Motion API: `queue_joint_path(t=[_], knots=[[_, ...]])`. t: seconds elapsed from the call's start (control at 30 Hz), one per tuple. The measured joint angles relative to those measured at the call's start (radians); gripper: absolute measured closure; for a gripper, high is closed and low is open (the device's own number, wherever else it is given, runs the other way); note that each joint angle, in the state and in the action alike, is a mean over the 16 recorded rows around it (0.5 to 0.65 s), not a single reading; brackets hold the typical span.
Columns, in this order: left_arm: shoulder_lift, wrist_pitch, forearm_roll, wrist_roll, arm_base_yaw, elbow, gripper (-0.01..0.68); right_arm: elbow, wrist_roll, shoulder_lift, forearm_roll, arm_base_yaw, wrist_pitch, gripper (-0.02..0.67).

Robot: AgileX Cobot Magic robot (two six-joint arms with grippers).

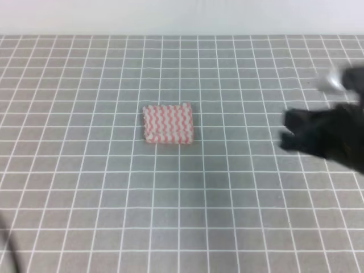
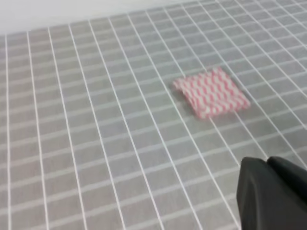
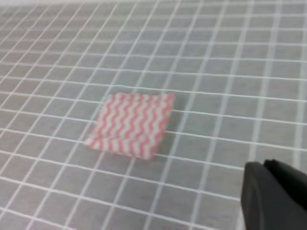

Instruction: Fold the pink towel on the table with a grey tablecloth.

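Note:
The pink towel (image 1: 168, 123) lies flat near the middle of the table with a grey tablecloth (image 1: 85, 187), as a small thick rectangle about two grid squares wide. Its layered edges show in the left wrist view (image 2: 212, 92) and the right wrist view (image 3: 132, 123). My right gripper (image 1: 286, 131) hovers blurred at the right, several squares from the towel, its two fingers apart and empty. One black finger (image 3: 273, 196) of it shows in its wrist view. Of my left gripper only one black finger (image 2: 268, 191) shows, well short of the towel.
A white wall (image 1: 182, 17) runs along the table's far edge. A thin dark edge of my left arm crosses the bottom left corner. Only the gridded cloth surrounds the towel on every side.

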Motion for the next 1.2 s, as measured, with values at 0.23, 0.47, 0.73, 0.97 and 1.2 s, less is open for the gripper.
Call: queue_joint_path(t=[0.23, 0.47, 0.73, 0.97, 1.2], knots=[[-0.252, 0.031, -0.035, -0.041, 0.0, 0.173, 0.673, 0.202, 0.0, -0.207, 0.002, 0.0, -0.094, 0.665], [-0.411, 0.057, -0.071, -0.068, 0.0, 0.274, 0.673, 0.259, 0.0, -0.306, 0.003, 0.0, -0.087, 0.665], [-0.462, 0.073, -0.087, -0.084, 0.0, 0.317, 0.673, 0.263, 0.0, -0.312, 0.005, 0.0, -0.05, 0.665], [-0.46, 0.069, -0.087, -0.081, 0.0, 0.324, 0.673, 0.263, 0.001, -0.29, 0.005, 0.0, -0.035, 0.665], [-0.456, 0.065, -0.085, -0.079, 0.0, 0.324, 0.673, 0.263, 0.001, -0.276, 0.006, 0.0, -0.033, 0.666]])
